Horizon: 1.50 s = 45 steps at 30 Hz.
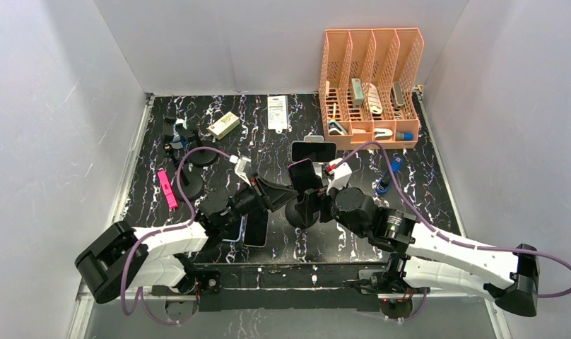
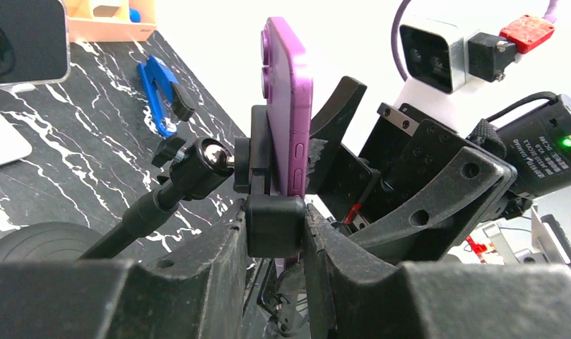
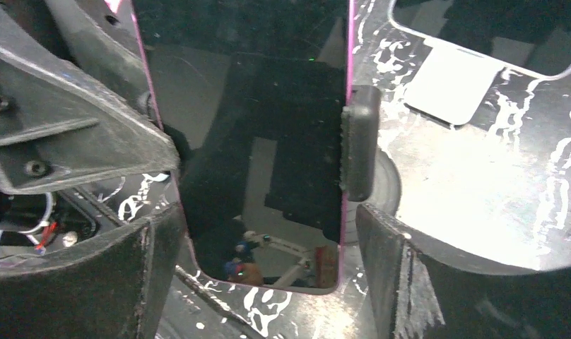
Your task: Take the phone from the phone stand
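Note:
A purple phone [image 1: 305, 174] with a dark screen stands upright in a black phone stand [image 1: 302, 212] at the table's middle. In the left wrist view I see the phone [image 2: 290, 106] edge-on, held by the stand's clamp [image 2: 274, 224]. My left gripper [image 2: 275, 219] is shut on that clamp's side arm, with both fingers pressed against it. It reaches in from the left in the top view [image 1: 284, 192]. In the right wrist view the phone's screen [image 3: 254, 141] faces me. My right gripper [image 3: 265, 244] is open, its fingers [image 3: 385, 268] standing apart on either side of the phone's lower end without touching it.
A second phone [image 1: 314, 150] rests on a white stand just behind. More phones [image 1: 254, 227] lie flat near the left arm. An orange organizer [image 1: 371, 85] stands at the back right. A pink item [image 1: 167, 189], black stands [image 1: 191, 152] and a blue tool [image 1: 385, 180] lie around.

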Motion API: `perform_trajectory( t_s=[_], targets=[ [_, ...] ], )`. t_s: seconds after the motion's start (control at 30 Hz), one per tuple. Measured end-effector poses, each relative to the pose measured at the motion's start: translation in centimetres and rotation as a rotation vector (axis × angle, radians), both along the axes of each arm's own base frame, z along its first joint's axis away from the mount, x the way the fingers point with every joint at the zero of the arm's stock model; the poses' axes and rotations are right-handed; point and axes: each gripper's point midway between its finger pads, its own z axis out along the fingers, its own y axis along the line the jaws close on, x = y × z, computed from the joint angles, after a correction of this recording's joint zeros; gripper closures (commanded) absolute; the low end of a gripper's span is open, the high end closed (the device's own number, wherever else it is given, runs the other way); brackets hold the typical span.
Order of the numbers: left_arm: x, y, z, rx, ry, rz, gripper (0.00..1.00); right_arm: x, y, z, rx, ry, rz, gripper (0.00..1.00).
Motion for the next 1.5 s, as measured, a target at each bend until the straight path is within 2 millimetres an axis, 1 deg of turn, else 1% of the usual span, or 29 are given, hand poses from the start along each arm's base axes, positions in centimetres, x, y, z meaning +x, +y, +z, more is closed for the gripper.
perform_trajectory(
  t_s=[0.1,0.33,0.5,0.63,0.8,0.87,0.93,1.0,1.03,1.1,1.13,1.17,1.2,1.23,1.37,1.5],
  targets=[
    [0.4,0.1,0.1,0.016,0.002,0.014,1.00,0.4,-0.5,-0.1,-0.056,-0.012,-0.019,0.01],
    [0.9,-0.1,0.3,0.058,0.028,0.033,1.00,1.0,-0.7,-0.3,-0.131,-0.041,-0.033,0.01],
    [1.2,-0.4,0.5,0.079,0.052,0.045,1.00,1.1,-0.7,-1.4,-0.196,-0.048,-0.043,0.01],
    [1.3,-0.7,0.6,0.093,0.064,0.051,1.00,1.4,-0.9,-2.2,-0.239,-0.054,-0.063,0.04],
    [1.1,-0.9,0.5,0.100,0.070,0.052,1.00,1.8,-1.0,-1.7,-0.232,-0.078,-0.098,0.01],
    [1.1,-0.9,0.5,0.101,0.071,0.054,1.00,2.0,-1.0,-1.5,-0.223,-0.085,-0.108,0.02],
    [1.1,-0.9,0.5,0.101,0.070,0.055,1.00,2.1,-0.9,-1.3,-0.216,-0.092,-0.116,0.08],
    [1.1,-0.9,0.5,0.101,0.070,0.057,1.00,2.1,-0.8,-1.1,-0.206,-0.098,-0.120,0.21],
    [1.1,-0.9,0.5,0.101,0.070,0.057,1.00,2.1,-0.7,-1.0,-0.200,-0.098,-0.119,0.30],
    [1.1,-1.0,0.4,0.103,0.071,0.057,1.00,2.1,-0.6,-1.0,-0.193,-0.096,-0.119,0.52],
    [1.1,-1.0,0.4,0.104,0.071,0.058,1.00,2.1,-0.5,-1.0,-0.188,-0.093,-0.123,0.67],
    [1.1,-1.0,0.5,0.103,0.070,0.058,1.00,2.1,-0.6,-1.0,-0.190,-0.094,-0.123,0.79],
    [1.1,-1.0,0.5,0.104,0.069,0.058,1.00,2.1,-0.6,-1.0,-0.190,-0.094,-0.125,0.90],
    [1.1,-1.0,0.5,0.105,0.068,0.058,1.00,2.1,-0.6,-1.0,-0.188,-0.092,-0.128,0.99],
    [0.9,-0.7,0.6,0.108,0.047,0.060,1.00,1.9,-0.5,-1.2,-0.166,-0.074,-0.130,0.99],
    [0.2,-0.6,0.7,0.094,0.016,0.036,1.00,1.2,-0.3,-1.3,-0.114,-0.050,-0.088,0.99]
  ],
)
